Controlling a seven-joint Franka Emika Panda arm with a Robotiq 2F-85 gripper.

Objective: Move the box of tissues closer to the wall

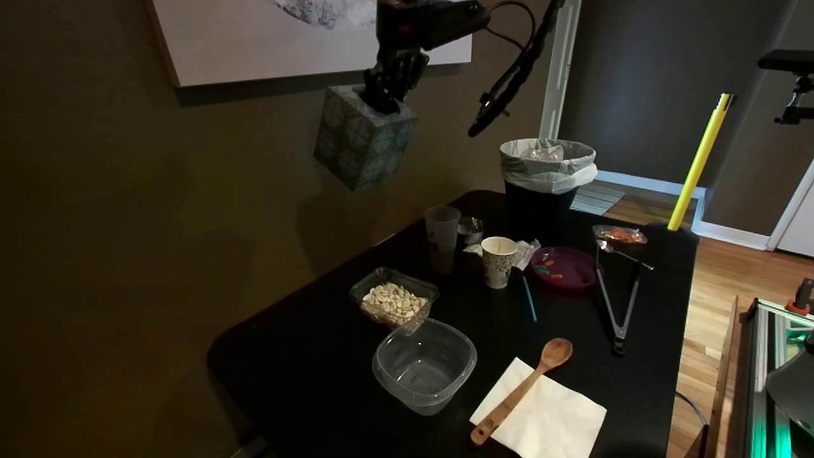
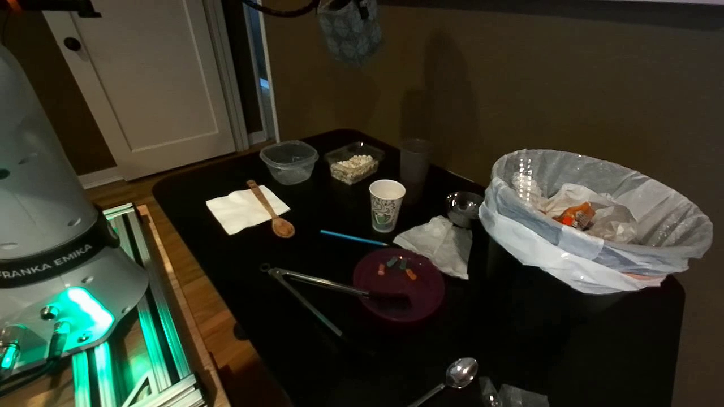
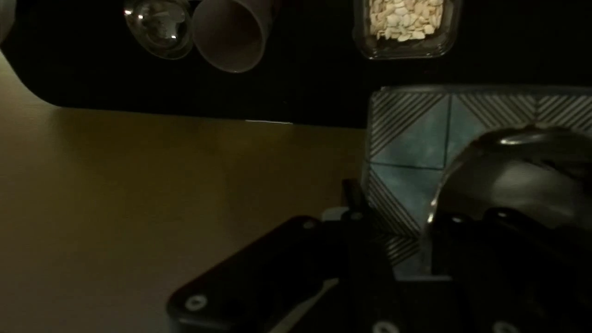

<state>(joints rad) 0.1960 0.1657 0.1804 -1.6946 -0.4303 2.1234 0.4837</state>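
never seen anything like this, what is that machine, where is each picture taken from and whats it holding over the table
It is a robot arm, a machine a person steers remotely. Its black claw grips a patterned box of tissues by the top, holding it above the black table, in front of the dark wall. Whether the box touches the wall, I cannot tell. The aim is to move it closer to that wall.

Two pictures are taken from outside the robot; the dim close-up is taken from its wrist, looking past the claw at the box's top.

Things on the table include a wooden spoon across a white napkin, a clear plastic tub, a container of pale flakes, a paper cup, tongs and a purple plate.
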